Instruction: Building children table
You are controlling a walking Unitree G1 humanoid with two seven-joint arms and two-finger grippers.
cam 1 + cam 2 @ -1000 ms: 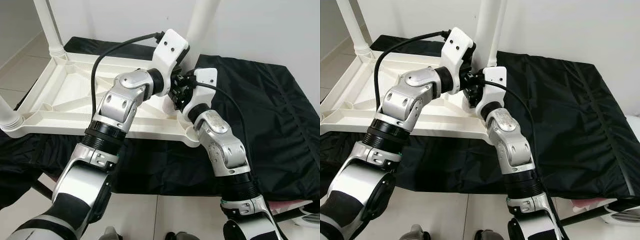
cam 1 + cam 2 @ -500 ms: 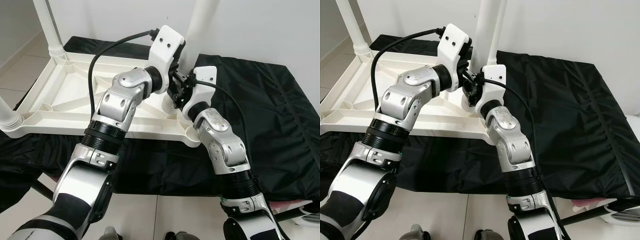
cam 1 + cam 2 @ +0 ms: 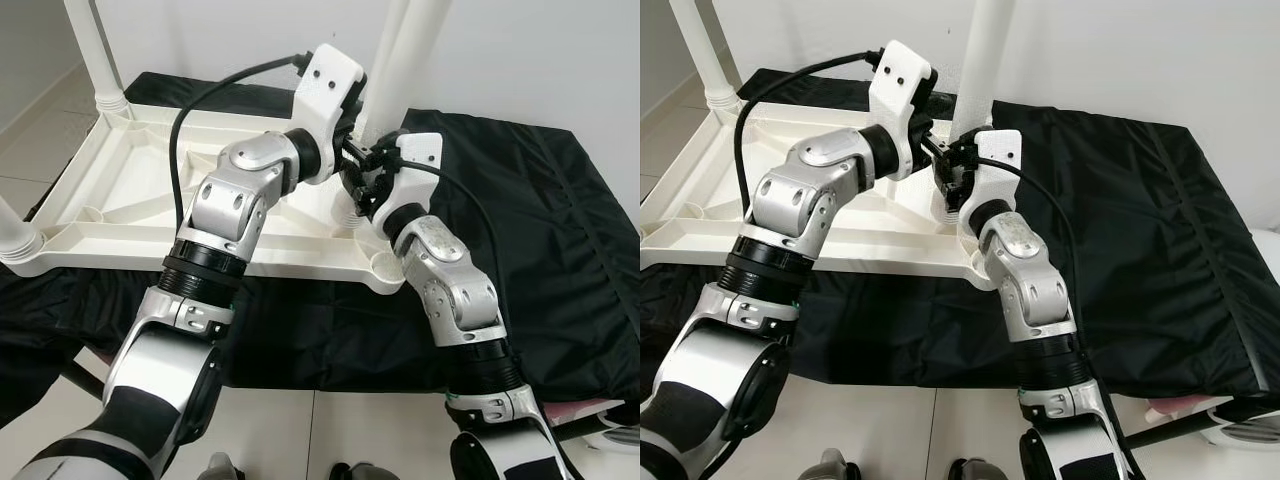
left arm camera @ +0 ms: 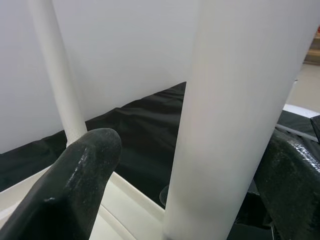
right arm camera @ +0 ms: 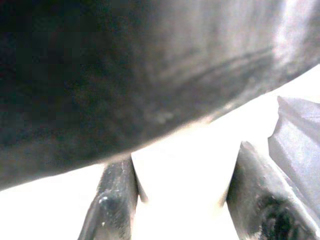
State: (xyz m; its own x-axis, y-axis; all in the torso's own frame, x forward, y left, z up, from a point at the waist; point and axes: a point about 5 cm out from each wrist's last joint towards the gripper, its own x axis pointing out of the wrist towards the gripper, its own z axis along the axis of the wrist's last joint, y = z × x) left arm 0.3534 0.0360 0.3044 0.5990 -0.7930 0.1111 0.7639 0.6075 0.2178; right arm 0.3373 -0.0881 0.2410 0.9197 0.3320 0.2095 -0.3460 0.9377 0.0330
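Observation:
A white plastic children's table (image 3: pixel 130 170) lies upside down on a black cloth (image 3: pixel 540 250). A white table leg (image 3: pixel 412 50) stands upright near the table's near right corner. My left gripper (image 3: pixel 352 150) reaches across from the left, and the leg (image 4: pixel 235 115) stands between its spread fingers (image 4: pixel 80 180), one of them clear of it. My right gripper (image 3: pixel 365 192) holds the same leg lower down, its fingers (image 5: pixel 116 200) pressed on the white surface. A dark finger of the left gripper covers the upper part of the right wrist view.
Three more legs stand fitted, one at the far left corner (image 3: pixel 95 55), one at the near left corner (image 3: pixel 15 235) and one at the far right corner. An empty socket (image 3: pixel 385 265) sits at the near right corner. White wall behind; tiled floor (image 3: pixel 300 430) in front.
My left wrist has risen and slid a little farther along the leg. The right wrist has shifted slightly to the right with it. The table has stayed put.

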